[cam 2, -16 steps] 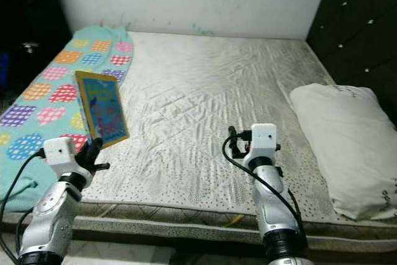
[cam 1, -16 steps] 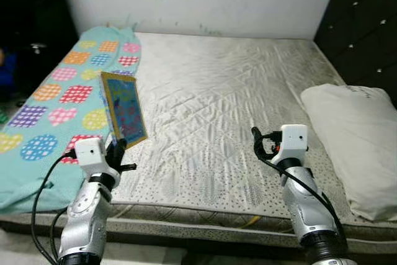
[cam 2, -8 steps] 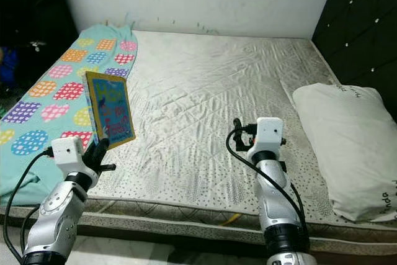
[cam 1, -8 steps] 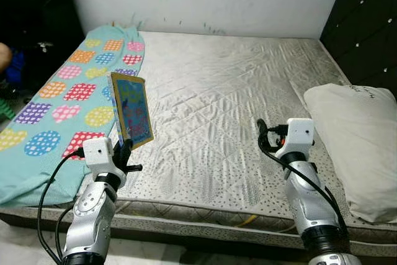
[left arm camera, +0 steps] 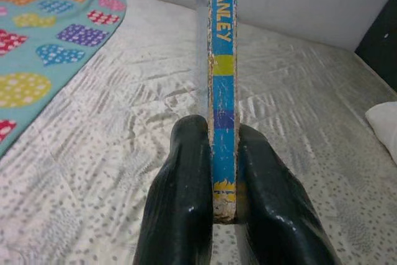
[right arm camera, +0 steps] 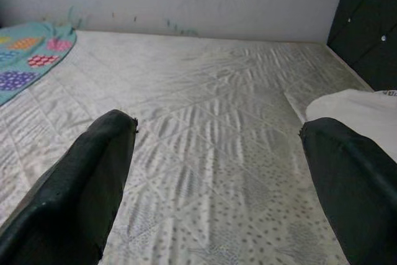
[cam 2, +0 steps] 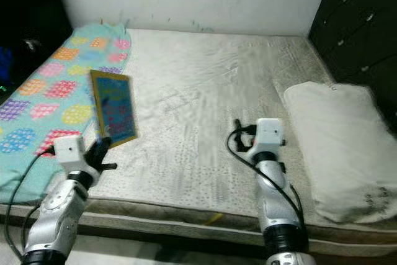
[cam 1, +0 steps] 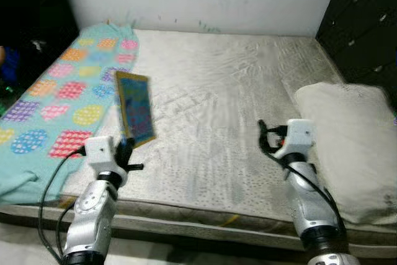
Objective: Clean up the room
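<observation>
Book carried nearer the bed's middle than a second ago; the view itself has shifted.
Left pincer (left arm camera: 214, 172) is clamped on the lower edge of the book (cam 1: 136, 116), held upright above the mattress (cam 1: 236, 91) beside the blanket (cam 1: 56, 91). Right pincer (right arm camera: 217, 172) is spread wide, holding nothing. Book lifted, not yet put away; pillow (cam 1: 347, 147) untouched. Thin, worn blue spine reads "STANLEY".

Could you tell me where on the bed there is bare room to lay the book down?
The widest bare stretch of mattress lies between the patterned blanket on the robot's left and the pillow on its right, back to the wall. The left gripper clamps the book; the open right gripper hovers over bare mattress.
</observation>
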You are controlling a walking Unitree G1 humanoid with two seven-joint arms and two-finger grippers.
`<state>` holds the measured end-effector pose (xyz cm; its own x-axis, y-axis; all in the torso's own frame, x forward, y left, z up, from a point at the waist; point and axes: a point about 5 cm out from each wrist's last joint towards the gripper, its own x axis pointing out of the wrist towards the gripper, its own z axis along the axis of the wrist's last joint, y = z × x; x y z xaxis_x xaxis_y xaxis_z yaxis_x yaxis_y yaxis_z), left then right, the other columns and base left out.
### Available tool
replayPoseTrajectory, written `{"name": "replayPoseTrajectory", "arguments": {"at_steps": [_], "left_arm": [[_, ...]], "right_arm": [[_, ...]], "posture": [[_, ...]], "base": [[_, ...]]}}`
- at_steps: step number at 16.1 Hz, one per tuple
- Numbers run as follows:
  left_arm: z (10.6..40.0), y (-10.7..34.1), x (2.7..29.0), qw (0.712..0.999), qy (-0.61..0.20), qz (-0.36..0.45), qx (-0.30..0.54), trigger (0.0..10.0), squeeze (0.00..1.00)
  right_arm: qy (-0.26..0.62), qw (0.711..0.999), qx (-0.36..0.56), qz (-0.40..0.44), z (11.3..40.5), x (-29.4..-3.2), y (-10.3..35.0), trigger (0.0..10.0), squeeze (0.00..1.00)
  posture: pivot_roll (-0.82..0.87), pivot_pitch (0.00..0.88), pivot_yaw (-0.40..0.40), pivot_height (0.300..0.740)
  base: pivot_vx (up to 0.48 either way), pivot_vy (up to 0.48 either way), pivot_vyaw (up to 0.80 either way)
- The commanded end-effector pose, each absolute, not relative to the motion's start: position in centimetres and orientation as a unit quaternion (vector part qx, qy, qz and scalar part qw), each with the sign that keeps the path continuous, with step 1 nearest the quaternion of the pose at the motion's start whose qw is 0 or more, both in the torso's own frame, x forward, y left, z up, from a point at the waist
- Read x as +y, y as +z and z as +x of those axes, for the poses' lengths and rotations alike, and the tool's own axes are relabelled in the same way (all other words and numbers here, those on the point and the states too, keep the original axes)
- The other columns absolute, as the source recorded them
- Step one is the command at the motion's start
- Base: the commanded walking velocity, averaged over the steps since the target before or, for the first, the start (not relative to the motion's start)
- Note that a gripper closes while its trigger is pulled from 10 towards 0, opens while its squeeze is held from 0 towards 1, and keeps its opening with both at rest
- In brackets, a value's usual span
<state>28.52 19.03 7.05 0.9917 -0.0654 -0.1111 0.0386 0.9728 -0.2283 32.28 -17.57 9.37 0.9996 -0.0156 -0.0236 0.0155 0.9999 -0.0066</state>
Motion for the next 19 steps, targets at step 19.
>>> {"name": "replayPoseTrajectory", "arguments": {"at_steps": [19], "left_arm": [[29.03,8.01,19.04,0.992,-0.03,-0.119,0.034,10.0,0.0]], "right_arm": [[-0.002,1.0,0.012,-0.004,32.74,-17.54,9.55,10.0,0.0]], "posture": [[-0.06,0.0,0.014,0.74]], "base": [[0.0,-0.055,-0.17]]}}
